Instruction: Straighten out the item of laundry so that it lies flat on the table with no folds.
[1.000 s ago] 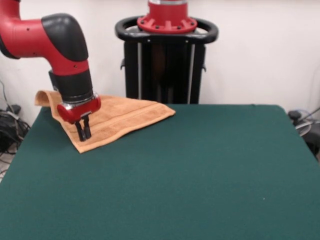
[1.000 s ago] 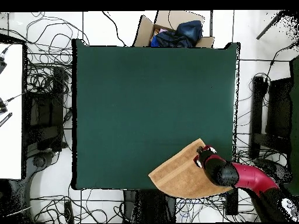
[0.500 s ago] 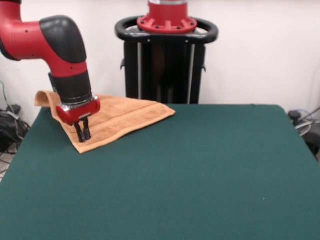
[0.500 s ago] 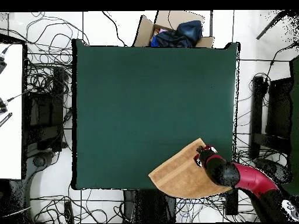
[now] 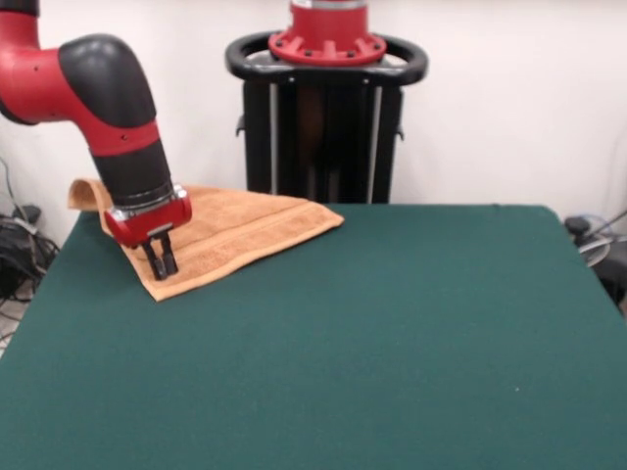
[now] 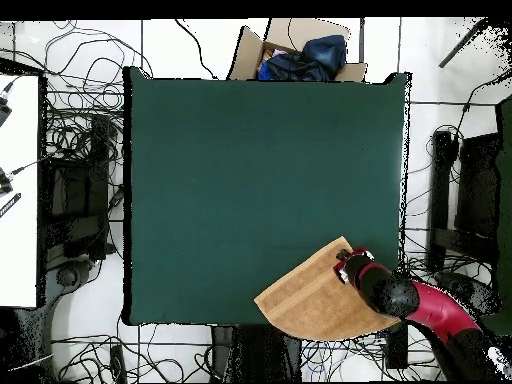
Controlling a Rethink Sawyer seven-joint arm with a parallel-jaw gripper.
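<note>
The towel lies at a desk corner. The front view shows the tool with fingers together above it; overhead, the towel overhangs the edge.

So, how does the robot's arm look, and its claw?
The arm is glossy red with a rounded black cover over the joint. Below it comes a black cylindrical wrist, then a thin silver ring and a red collar. The claw is small, with two short black fingers set close together. No cables show on the arm. From overhead it is also red and black.
</note>
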